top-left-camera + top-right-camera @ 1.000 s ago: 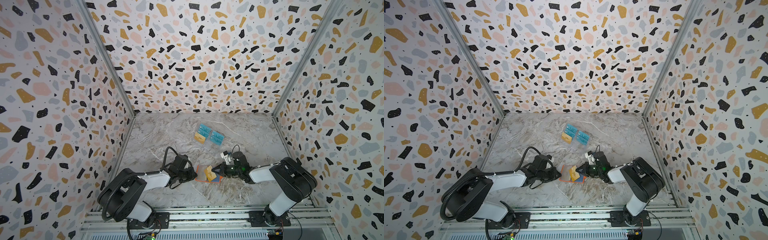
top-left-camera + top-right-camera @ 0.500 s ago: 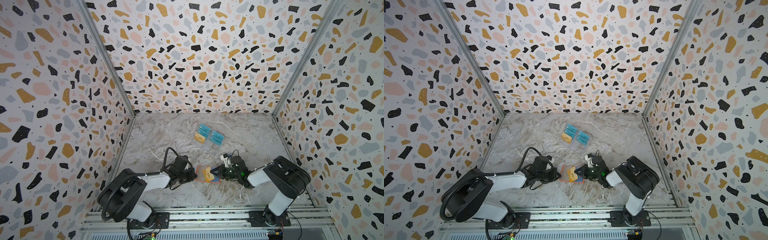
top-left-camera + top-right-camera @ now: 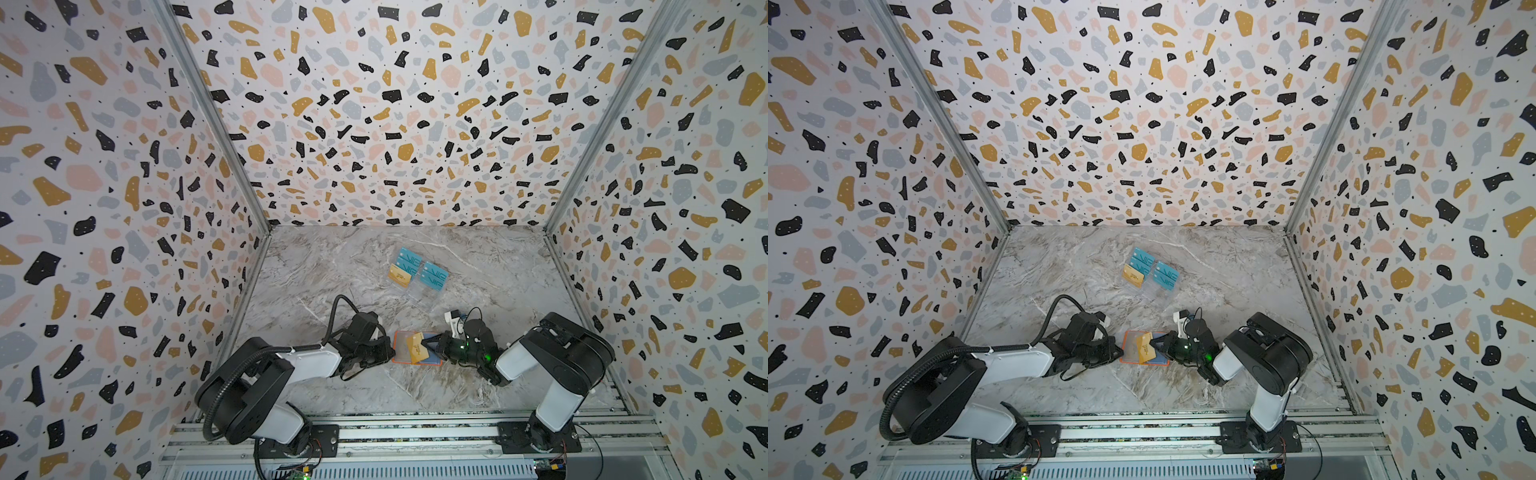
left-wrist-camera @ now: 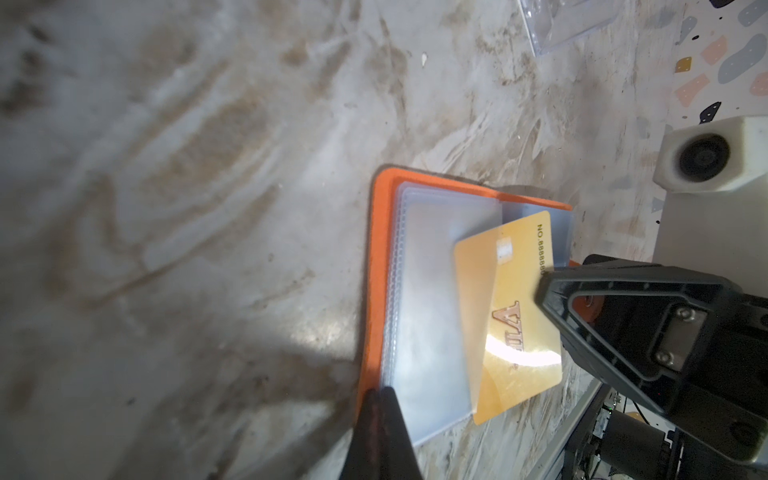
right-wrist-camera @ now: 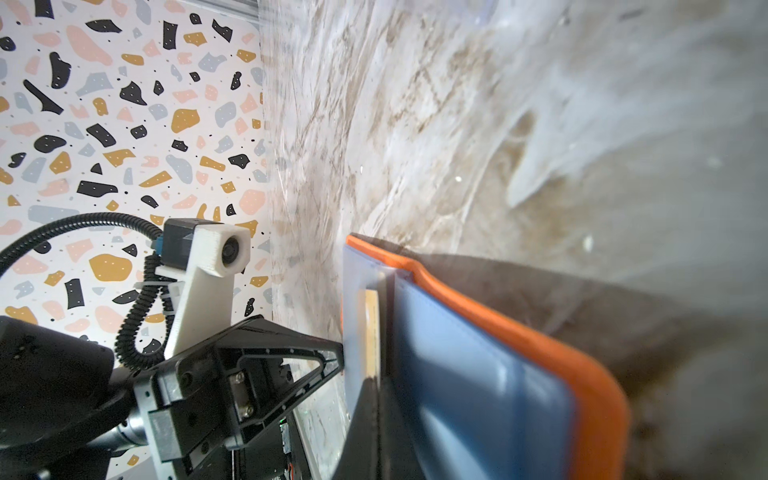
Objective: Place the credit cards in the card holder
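The card holder (image 3: 415, 363) lies open on the marble floor, orange with clear sleeves (image 4: 432, 299) and a blue inner panel (image 5: 478, 374). My left gripper (image 3: 390, 353) is shut on its left edge, pinching the orange cover and sleeves (image 4: 380, 399). From the other side my right gripper (image 3: 424, 344) is shut on a gold credit card (image 4: 515, 316), whose far part sits under a clear sleeve. In the right wrist view the card's edge (image 5: 372, 332) shows just beyond the closed jaws (image 5: 376, 382). Another gold credit card (image 3: 400, 276) lies further back.
A clear plastic rack (image 3: 415, 291) at mid-floor holds teal VIP cards (image 3: 434, 274) beside the gold one. Patterned walls enclose the floor on three sides. Both arm bases stand on the metal rail (image 3: 415, 440) at the front.
My left gripper has closed fully on the card holder's edge. The right gripper has turned a little with the gold card.
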